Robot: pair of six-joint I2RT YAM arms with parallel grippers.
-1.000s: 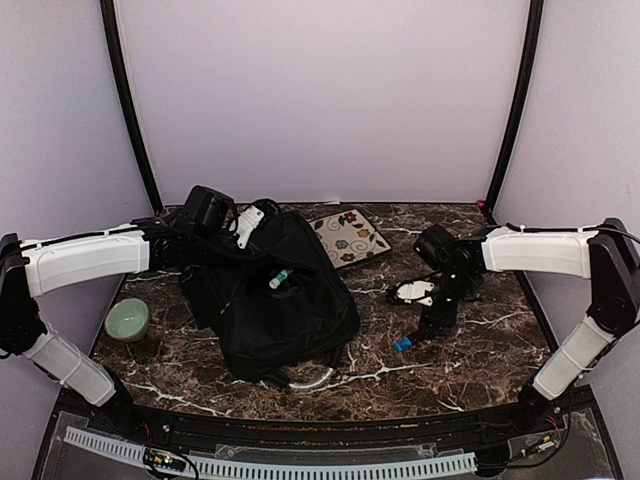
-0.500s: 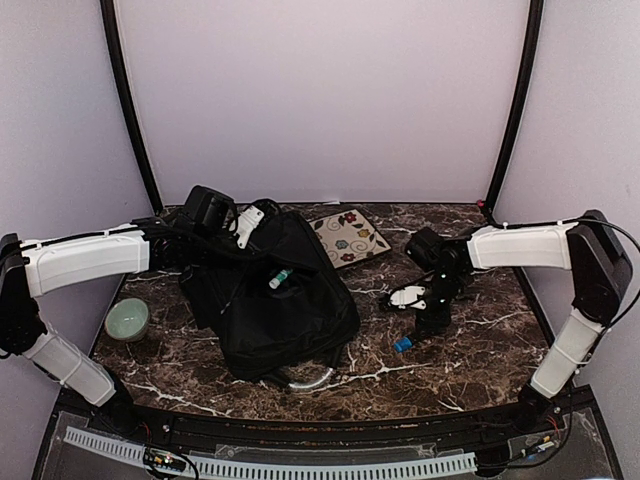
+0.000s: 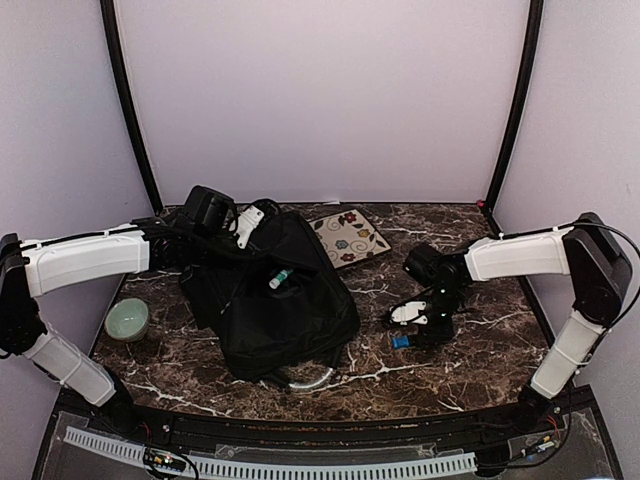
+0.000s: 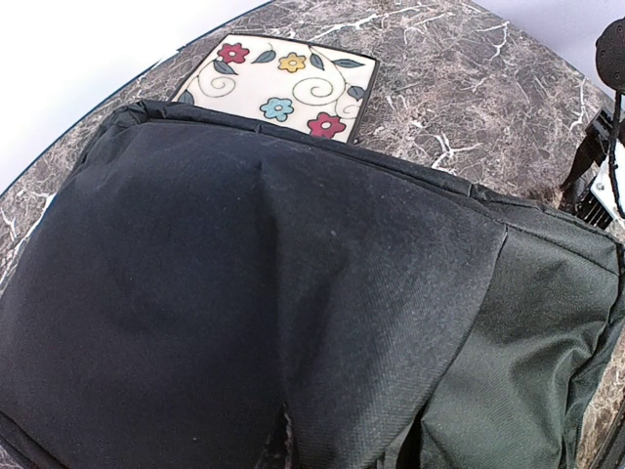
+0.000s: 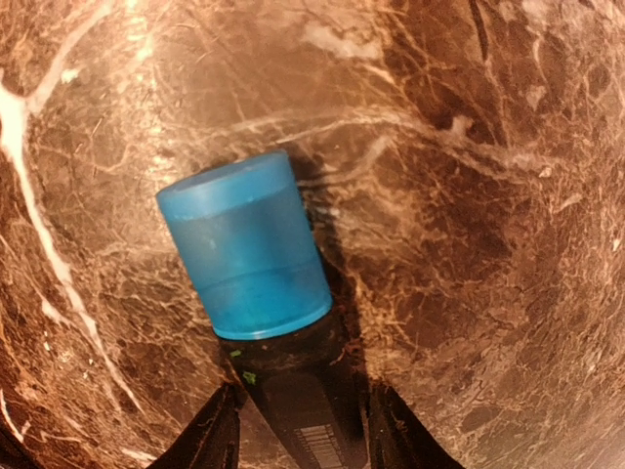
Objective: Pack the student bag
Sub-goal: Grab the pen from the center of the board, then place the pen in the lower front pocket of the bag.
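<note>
While the student bag [image 3: 275, 310] lies flat at the left-centre of the marble table [image 3: 490, 370], the left gripper [image 3: 212, 212] sits closed at its far corner; whether it pinches fabric is unclear. Right of the bag, the right gripper [image 5: 305, 435] straddles a blue-capped marker [image 5: 244, 244]; I cannot tell whether it clamps it.

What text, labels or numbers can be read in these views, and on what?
No text can be read in any view.
blue-capped marker: barcode-like print and a small green mark on its black barrel, too small and cut off to read.
floral plate: flower pattern only, no text.
student bag: no label or brand visible.
</note>
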